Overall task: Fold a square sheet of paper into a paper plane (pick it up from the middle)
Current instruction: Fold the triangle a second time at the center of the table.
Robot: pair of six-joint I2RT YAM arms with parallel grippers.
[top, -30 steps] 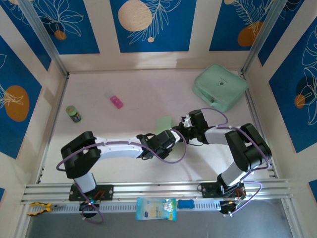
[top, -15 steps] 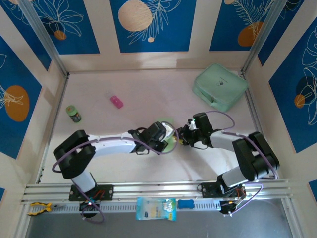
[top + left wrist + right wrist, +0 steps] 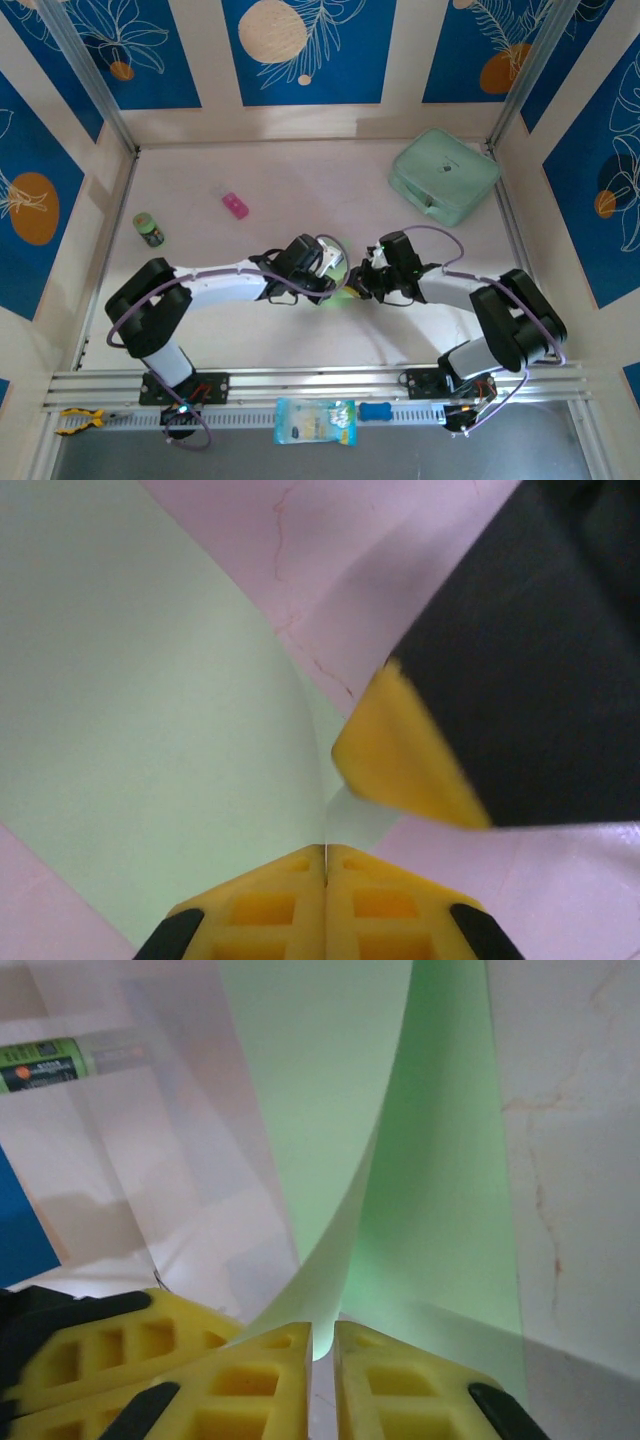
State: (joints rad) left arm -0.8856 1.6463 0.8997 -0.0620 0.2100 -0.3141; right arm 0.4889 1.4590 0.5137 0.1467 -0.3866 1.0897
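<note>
Above the pink table [image 3: 300, 180] with blue-patterned walls [image 3: 355, 70], left tool [image 3: 325, 852] and right tool [image 3: 322, 1335] pinch the square sheet of paper [image 3: 150, 710].

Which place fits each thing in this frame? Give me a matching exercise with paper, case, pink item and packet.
Things:
1. paper
2. case
3. pink item
4. packet

Places:
A. far right corner
B. near edge, at the middle
C. centre of the scene, curled
D. left of centre, toward the back

Pairs: 1-C, 2-A, 3-D, 4-B
</note>
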